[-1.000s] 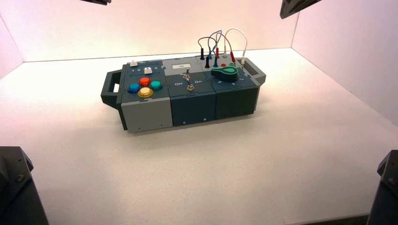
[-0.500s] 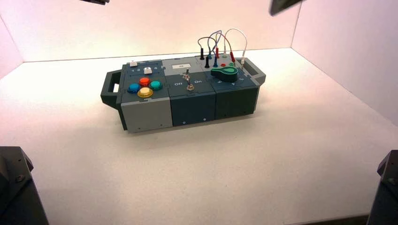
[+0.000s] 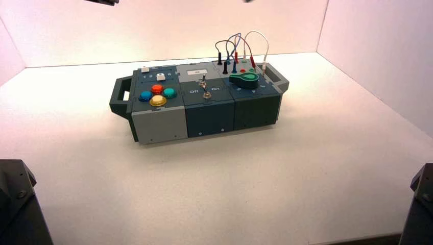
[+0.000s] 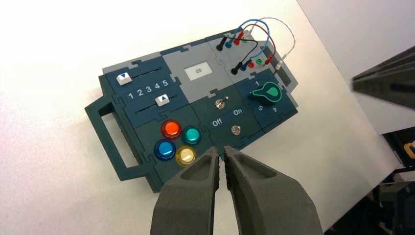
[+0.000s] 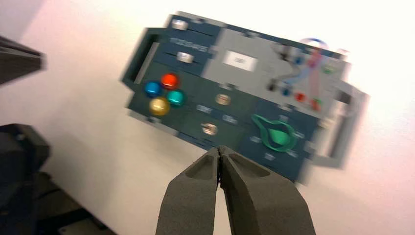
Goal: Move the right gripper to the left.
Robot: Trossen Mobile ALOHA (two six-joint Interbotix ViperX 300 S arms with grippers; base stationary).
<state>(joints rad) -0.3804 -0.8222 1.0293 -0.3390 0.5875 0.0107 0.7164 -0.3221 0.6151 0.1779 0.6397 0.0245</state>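
Note:
My right gripper (image 3: pixel 248 1) shows only as a tiny dark tip at the top edge of the high view, above and behind the box's (image 3: pixel 209 116) wired end. In its own wrist view the right gripper (image 5: pixel 219 149) is shut and empty, high over the box (image 5: pixel 235 81), near the toggle switches (image 5: pixel 209 129) and green knob (image 5: pixel 276 134). My left gripper (image 3: pixel 104 1) hangs at the top left edge. In its wrist view the left gripper (image 4: pixel 221 149) has its jaws nearly together with a thin slit, empty, above the box's front edge by the yellow button (image 4: pixel 186 155).
The box carries four coloured buttons (image 3: pixel 157 94), two sliders (image 4: pixel 147 90), Off/On toggles (image 3: pixel 205 88), a green knob (image 3: pixel 245 79) and looped wires (image 3: pixel 240 46). White walls close in the table at the back and sides. Dark arm bases (image 3: pixel 18 204) stand at both front corners.
My right gripper has moved left along the top edge of the high view and is now almost out of it. The left arm and the box have not moved.

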